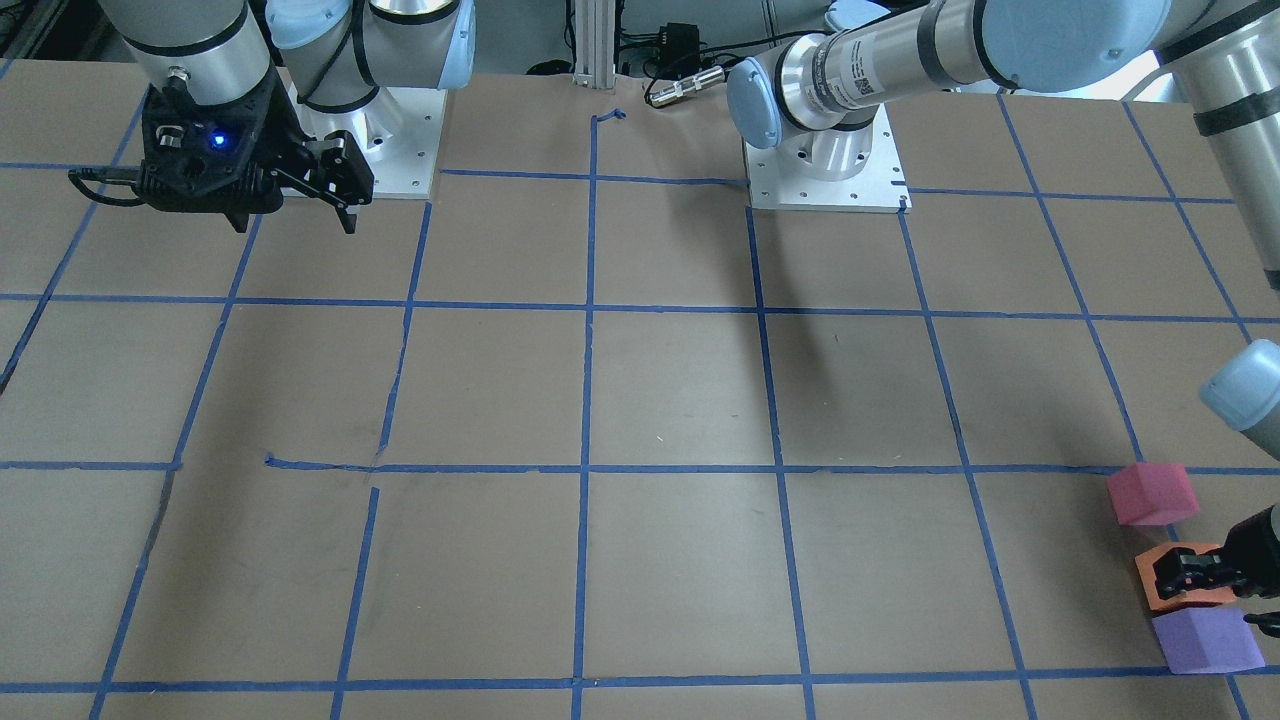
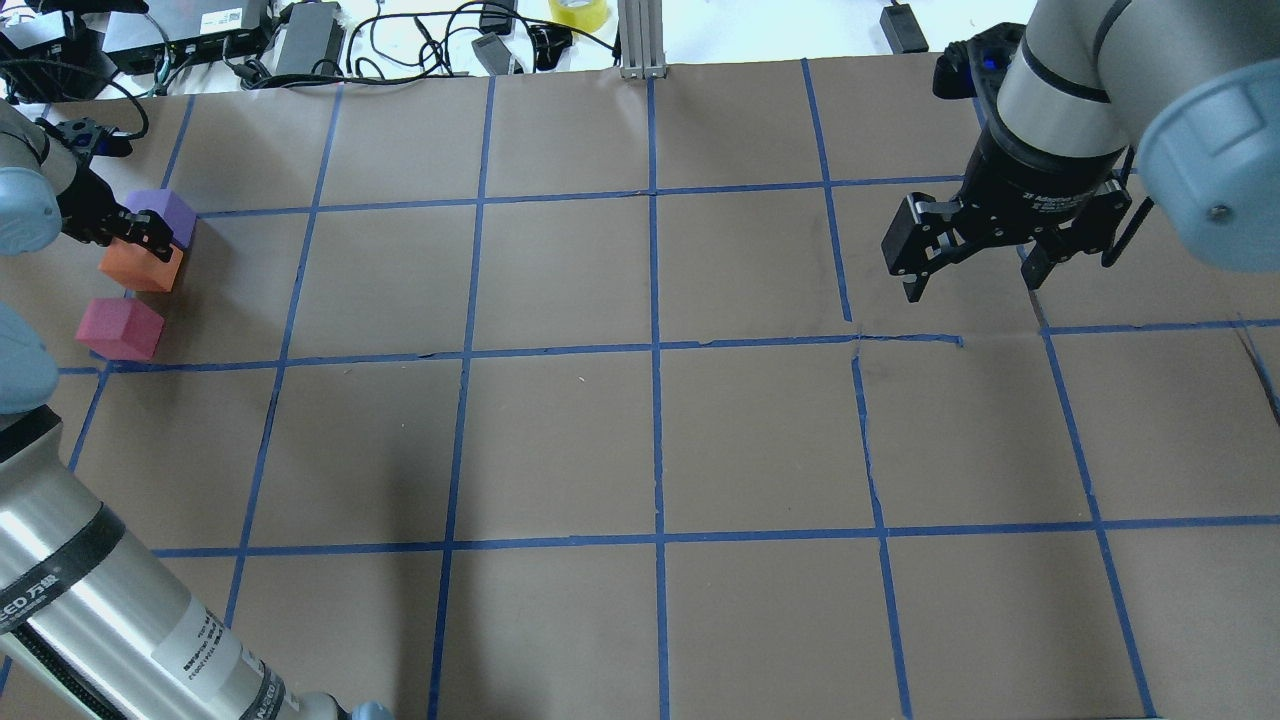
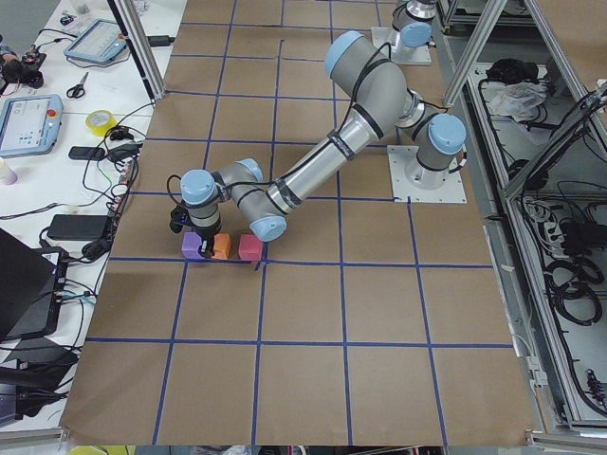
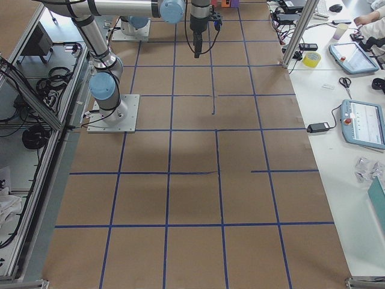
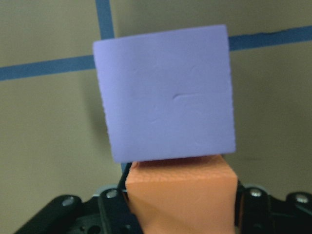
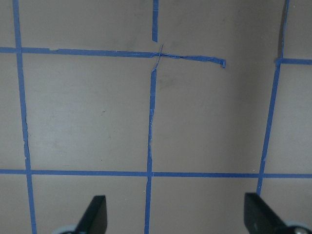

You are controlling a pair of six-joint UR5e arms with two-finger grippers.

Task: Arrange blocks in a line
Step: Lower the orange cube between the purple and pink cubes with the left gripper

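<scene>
Three foam blocks stand in a short row at the table's left end: purple [image 2: 165, 210], orange [image 2: 140, 270] and pink-red [image 2: 120, 328]. The purple and orange ones touch; the pink-red one stands slightly apart. They also show in the front view as pink-red [image 1: 1152, 493], orange [image 1: 1160, 595] and purple [image 1: 1208, 640]. My left gripper [image 2: 135, 232] is shut on the orange block [image 5: 183, 195], a finger on each side, with the purple block [image 5: 165, 92] right behind it. My right gripper [image 2: 970, 270] is open and empty, hovering over bare table, fingertips [image 6: 95, 217] wide apart.
Brown paper with a blue tape grid [image 2: 655, 350] covers the table. Cables, power bricks and a yellow tape roll [image 2: 578, 12] lie beyond the far edge, beside an aluminium post [image 2: 640, 40]. The arm base plates [image 1: 825, 175] sit on the robot's side.
</scene>
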